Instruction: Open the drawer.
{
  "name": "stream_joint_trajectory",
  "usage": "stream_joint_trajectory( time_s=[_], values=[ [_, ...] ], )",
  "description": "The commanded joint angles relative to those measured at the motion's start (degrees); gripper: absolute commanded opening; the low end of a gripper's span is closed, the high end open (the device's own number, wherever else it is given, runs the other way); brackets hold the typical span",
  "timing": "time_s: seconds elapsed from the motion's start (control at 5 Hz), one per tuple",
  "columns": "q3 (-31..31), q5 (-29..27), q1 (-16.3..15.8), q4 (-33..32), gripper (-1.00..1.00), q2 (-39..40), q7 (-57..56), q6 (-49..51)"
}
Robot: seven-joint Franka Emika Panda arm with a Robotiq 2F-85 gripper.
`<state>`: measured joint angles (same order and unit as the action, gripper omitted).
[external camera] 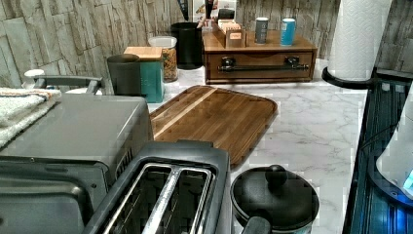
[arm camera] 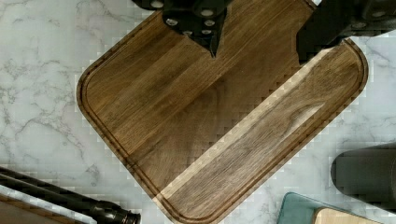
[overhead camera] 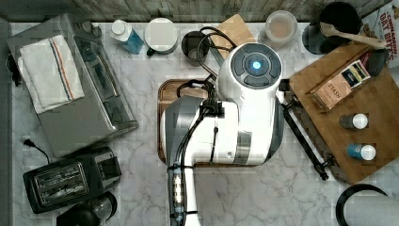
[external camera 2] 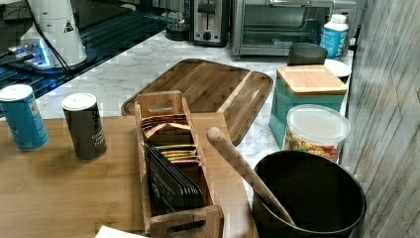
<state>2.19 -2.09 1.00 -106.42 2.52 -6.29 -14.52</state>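
Shut brown drawer (external camera: 260,67), black bar handle (external camera: 263,68).

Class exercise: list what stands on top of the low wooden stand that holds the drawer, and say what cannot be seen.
On the stand above the shut drawer stand a blue can, a dark can and a wooden caddy of tea packets. The drawer's inside is hidden.
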Motion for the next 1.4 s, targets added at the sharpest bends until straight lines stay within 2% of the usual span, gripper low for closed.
stream_joint_trajectory(
  time_s=[0.2,0.4,0.6,0.8,1.2,1.4],
  values=[
    [-0.06,-0.35,0.15,-0.73,1.00,0.00,-0.07,0.00],
    [0.00,-0.35,0.10,-0.73,1.00,0.00,-0.07,0.00],
    [-0.01,0.98,0.41,-4.08,1.00,-1.94,-9.29,-0.73],
    [0.59,3.21,0.98,-10.60,1.00,-5.67,-20.21,-4.96],
    [3.75,2.44,3.67,-17.95,1.00,-9.25,-41.60,-9.67],
    [4.98,2.45,4.86,-22.99,1.00,-11.36,-50.61,-15.60]
  ],
)
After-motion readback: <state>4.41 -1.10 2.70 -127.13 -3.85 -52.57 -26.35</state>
